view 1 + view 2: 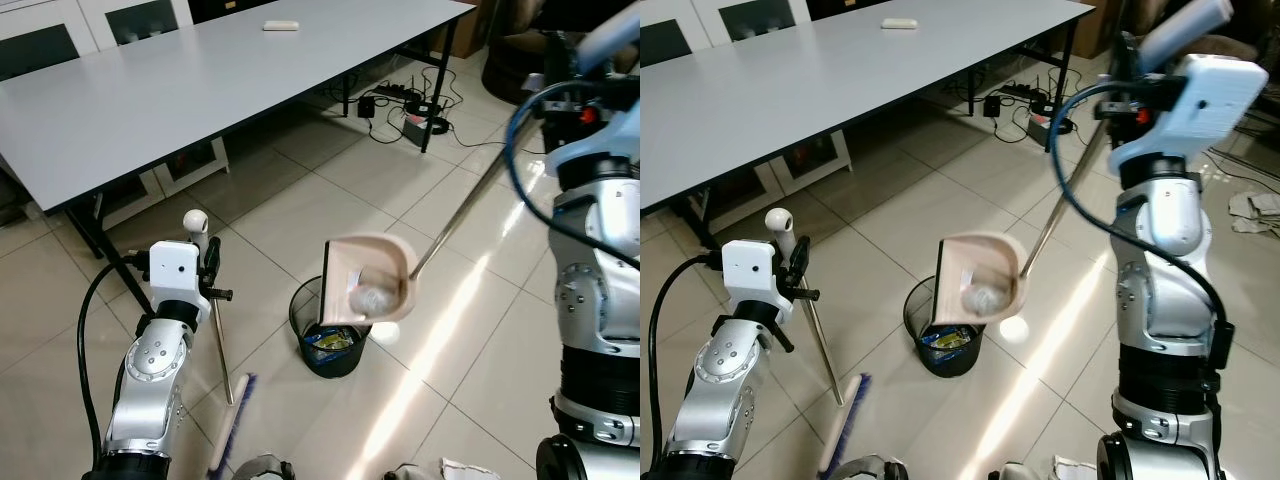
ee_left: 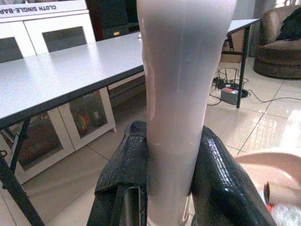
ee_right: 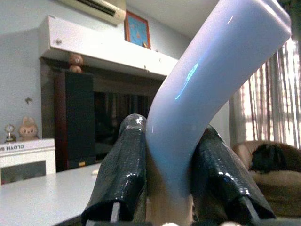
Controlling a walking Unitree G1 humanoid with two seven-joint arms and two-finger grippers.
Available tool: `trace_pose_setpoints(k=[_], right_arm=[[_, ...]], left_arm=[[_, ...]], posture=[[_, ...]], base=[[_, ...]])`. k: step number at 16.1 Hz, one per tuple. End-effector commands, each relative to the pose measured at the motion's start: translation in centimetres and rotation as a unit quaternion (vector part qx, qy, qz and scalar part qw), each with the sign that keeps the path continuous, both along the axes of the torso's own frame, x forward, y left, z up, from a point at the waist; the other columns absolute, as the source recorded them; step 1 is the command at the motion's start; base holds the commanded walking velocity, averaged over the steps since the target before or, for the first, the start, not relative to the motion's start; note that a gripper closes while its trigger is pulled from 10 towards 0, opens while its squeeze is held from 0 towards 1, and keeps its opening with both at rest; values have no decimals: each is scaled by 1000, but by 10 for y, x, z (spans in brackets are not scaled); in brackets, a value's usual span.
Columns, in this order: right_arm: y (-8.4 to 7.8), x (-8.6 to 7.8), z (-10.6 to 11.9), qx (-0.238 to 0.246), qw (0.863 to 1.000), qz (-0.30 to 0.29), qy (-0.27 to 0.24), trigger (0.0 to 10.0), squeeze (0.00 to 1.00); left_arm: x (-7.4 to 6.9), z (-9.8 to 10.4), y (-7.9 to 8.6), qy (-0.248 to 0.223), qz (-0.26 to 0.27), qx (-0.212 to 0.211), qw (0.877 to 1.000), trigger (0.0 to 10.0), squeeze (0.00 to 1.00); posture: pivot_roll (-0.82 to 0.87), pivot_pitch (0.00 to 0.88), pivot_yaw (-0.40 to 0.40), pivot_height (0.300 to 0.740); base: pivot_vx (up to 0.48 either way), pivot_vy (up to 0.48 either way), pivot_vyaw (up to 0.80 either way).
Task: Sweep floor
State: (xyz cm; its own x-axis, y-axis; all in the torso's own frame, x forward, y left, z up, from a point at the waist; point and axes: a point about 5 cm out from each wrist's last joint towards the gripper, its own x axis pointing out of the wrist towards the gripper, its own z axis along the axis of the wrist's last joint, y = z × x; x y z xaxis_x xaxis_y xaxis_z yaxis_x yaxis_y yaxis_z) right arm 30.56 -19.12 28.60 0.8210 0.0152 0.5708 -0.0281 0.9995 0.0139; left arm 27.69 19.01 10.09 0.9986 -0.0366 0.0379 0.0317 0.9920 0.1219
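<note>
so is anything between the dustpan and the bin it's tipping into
Nothing visible. The dustpan, held by the right gripper on its long handle, hangs tilted directly over the open black bin, debris still inside it.

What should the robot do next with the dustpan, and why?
Probably tip the dustpan a little more. The right gripper, shut on its handle, holds it tilted over the black bin, but a crumpled clear wad sits inside the pan. The left gripper holds the broom aside.

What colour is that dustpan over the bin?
Pale pink dustpan, clearest in the left eye view.
</note>
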Motion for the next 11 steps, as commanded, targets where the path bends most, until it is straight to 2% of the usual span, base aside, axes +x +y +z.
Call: trace_pose_setpoints(k=[1,3,7,9,11], right_arm=[[5,-5,12,-11,999,10,-51,10000,0],[17,-1,13,-27,996,33,-78,10000,0],[36,14,3,-80,991,69,-76,10000,0],[51,17,-1,-130,984,86,-87,10000,0],[61,16,-7,-149,979,103,-94,10000,0]], left_arm=[[3,6,0,-17,-1,10,1000,10000,0],[3,7,-1,-18,0,11,1000,10000,0],[6,11,-5,-24,-10,17,1000,10000,0],[7,11,-4,-25,-1,14,1000,10000,0],[6,10,-3,-24,2,14,1000,10000,0]], posture=[[-33,64,43,740],[-25,70,39,740],[-12,79,25,740],[-9,78,13,740],[-7,76,10,740]], base=[[0,0,0],[0,0,0],[0,0,0],[0,0,0],[0,0,0]])
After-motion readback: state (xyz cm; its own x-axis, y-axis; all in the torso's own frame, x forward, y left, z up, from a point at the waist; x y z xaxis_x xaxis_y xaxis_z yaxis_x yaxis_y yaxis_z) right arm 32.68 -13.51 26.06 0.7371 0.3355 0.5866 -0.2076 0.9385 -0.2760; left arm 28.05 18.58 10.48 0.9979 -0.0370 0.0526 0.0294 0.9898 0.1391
